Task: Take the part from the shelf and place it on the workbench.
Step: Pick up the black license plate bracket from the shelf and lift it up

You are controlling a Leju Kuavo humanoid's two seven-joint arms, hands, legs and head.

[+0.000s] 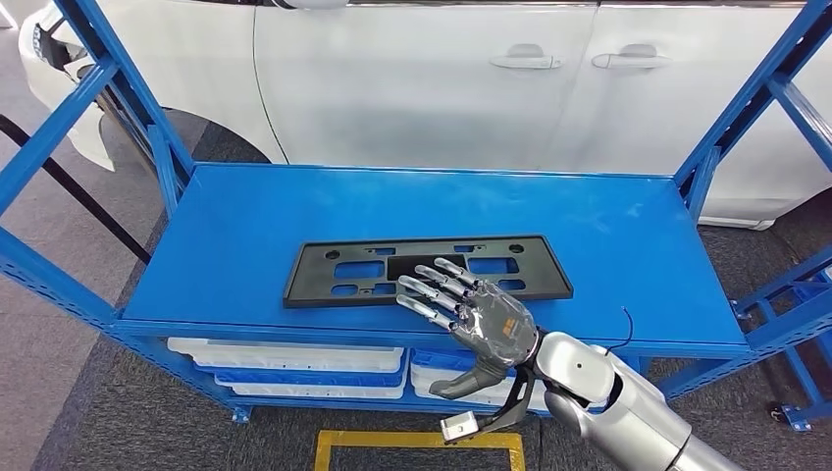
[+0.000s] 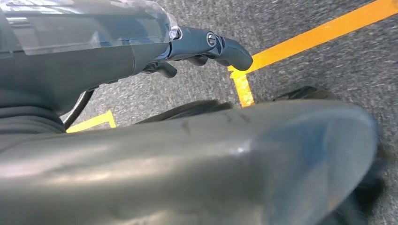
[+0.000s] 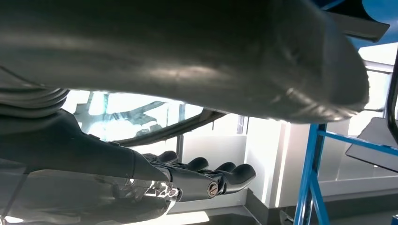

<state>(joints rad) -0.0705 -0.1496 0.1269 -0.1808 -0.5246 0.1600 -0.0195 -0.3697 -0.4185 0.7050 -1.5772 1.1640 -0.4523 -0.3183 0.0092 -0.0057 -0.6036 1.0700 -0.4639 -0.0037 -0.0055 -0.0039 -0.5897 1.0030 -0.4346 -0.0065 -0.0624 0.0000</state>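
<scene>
One black part [image 1: 427,270] on one blue shelf [image 1: 245,211]. Two robot hands: right [image 1: 486,324], left [image 2: 206,47]. One white car [image 1: 442,78] behind. Two door handles [image 1: 526,61].

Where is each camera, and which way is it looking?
Head view: high on the robot, looking down at the black part on the blue shelf, with the right hand over it.
Left wrist view: by the hanging left hand, looking at the grey floor.
Right wrist view: behind the right hand, facing the shelf's frame.
Head and right wrist views share the right hand.
</scene>
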